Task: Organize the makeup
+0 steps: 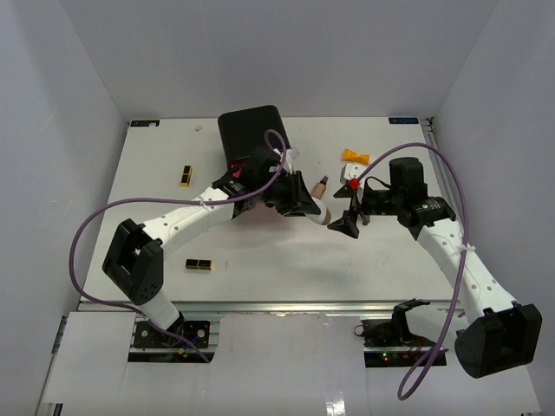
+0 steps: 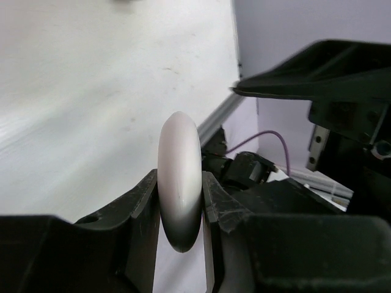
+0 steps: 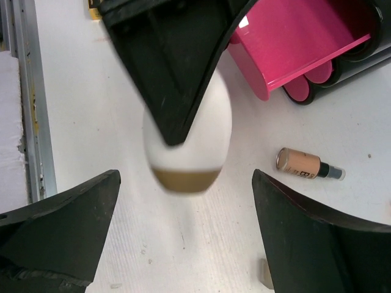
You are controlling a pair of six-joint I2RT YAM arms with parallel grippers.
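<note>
My left gripper [image 1: 314, 208] is shut on the white-brown egg shape [image 1: 324, 213] and holds it above the table's middle. In the left wrist view the egg [image 2: 179, 177] sits pinched between both fingers. My right gripper [image 1: 349, 211] is open just right of the egg, facing it. In the right wrist view the egg [image 3: 189, 143] hangs beyond my open right gripper [image 3: 189, 235], brown end nearest, apart from both fingers. One tan bottle [image 1: 319, 185] lies behind the egg and also shows in the right wrist view [image 3: 302, 163]. An orange tube [image 1: 354, 156] lies at the back right. Two lipstick cases [image 1: 186, 175] [image 1: 199, 263] lie on the left.
The big black box [image 1: 251, 130] stands at the back centre, its pink drawer [image 3: 299, 43] pulled open toward the grippers. The left arm stretches across the table's middle from the near left. The table's right edge [image 1: 438, 165] runs close behind the right gripper.
</note>
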